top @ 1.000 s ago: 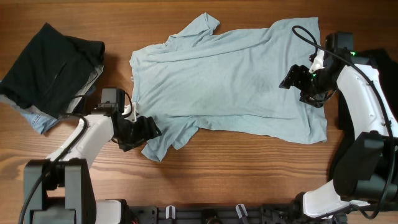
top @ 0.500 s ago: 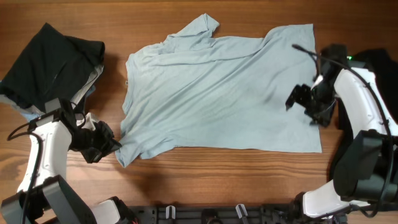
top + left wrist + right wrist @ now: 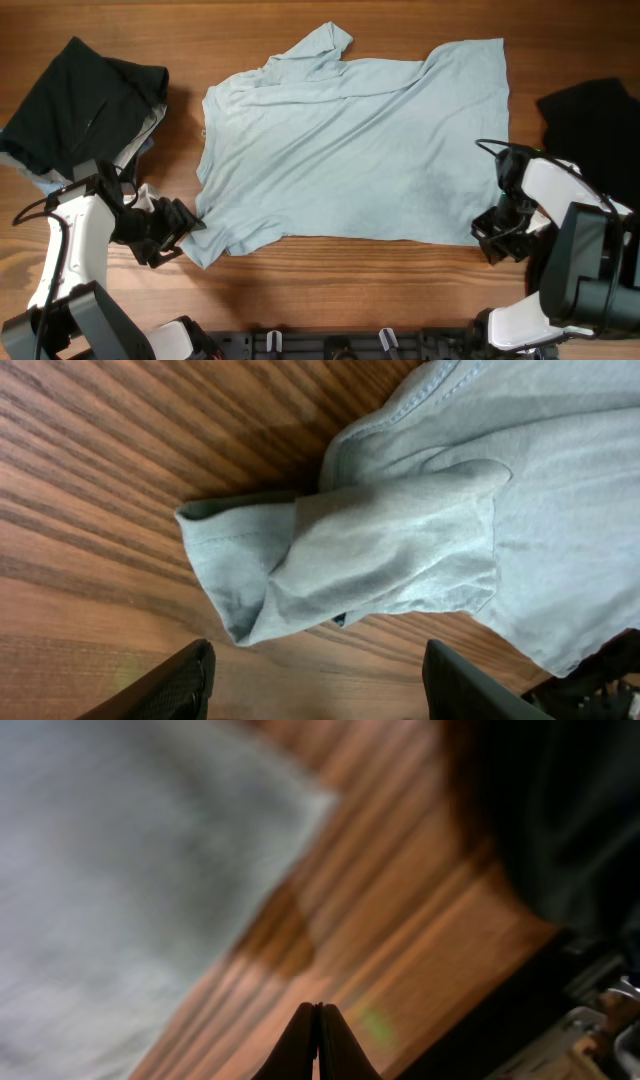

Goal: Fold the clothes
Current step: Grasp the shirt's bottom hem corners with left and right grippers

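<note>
We find the pale blue T-shirt [image 3: 350, 150] spread flat across the middle of the table [image 3: 330, 285], one sleeve [image 3: 370, 550] bunched at its lower left corner. The left gripper [image 3: 315, 695] is released, jaws wide apart, just beside that sleeve and holding nothing. The right gripper [image 3: 318, 1038] is clenched empty over wood off the shirt's lower right corner, near a black garment [image 3: 590, 120].
</note>
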Controlling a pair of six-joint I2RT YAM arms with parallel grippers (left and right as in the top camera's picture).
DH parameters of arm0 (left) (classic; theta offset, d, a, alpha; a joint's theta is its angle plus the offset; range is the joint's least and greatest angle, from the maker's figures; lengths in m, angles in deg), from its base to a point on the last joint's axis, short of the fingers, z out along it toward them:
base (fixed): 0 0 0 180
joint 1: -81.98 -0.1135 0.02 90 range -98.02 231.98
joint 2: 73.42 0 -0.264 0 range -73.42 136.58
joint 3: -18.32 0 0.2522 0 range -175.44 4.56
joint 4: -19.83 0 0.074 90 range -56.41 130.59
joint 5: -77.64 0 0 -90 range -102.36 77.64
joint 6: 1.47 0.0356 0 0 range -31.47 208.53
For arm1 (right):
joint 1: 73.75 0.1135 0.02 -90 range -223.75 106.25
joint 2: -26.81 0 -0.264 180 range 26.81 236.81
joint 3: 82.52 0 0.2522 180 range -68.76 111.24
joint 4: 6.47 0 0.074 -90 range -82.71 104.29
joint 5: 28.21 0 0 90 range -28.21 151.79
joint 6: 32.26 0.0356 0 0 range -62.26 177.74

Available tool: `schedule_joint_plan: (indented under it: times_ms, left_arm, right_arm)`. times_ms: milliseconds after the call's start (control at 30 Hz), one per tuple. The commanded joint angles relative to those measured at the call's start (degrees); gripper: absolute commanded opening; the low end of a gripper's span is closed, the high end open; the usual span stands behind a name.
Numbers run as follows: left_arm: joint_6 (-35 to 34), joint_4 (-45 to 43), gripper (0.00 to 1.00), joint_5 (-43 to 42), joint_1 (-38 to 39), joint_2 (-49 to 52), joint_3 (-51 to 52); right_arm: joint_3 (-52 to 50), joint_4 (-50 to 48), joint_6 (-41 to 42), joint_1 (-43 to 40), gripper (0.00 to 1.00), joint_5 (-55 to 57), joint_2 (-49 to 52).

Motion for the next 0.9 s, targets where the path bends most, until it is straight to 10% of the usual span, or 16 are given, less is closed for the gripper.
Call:
schedule_joint_plan:
  times_ms: [0,233,533,567,667,867]
  left_arm:
    - [0.50,-0.42,0.67,0.28,-0.39,-0.57,-0.96]
    - [3.74,-1.68,0.66,4.07,-0.39,-0.76,-9.53]
    - [13.66,-8.02,0.68,0.48,2.51,0.35,-6.91]
    - [13.81,-11.17,0.64,0.33,3.93,0.87,-6.29]
    - [13.99,-21.33,0.04,-1.42,9.31,3.74,-4.81]
    - [13.97,-31.71,0.04,-1.44,13.07,15.82,-4.81]
  right_arm:
    - [0.92,-0.55,-4.79,-2.93,0.08,0.04,-0.76]
    - [5.51,-5.27,-19.58,-2.99,0.63,-15.82,-16.48]
    - [5.49,-5.64,-19.85,-2.99,0.68,-16.48,-17.97]
    - [5.49,-6.32,-19.85,-2.99,0.68,-17.22,-17.97]
    - [5.49,-8.22,-19.80,-2.97,0.68,-18.86,-17.97]
    - [5.49,-8.44,-19.76,-2.99,0.68,-18.84,-17.97]
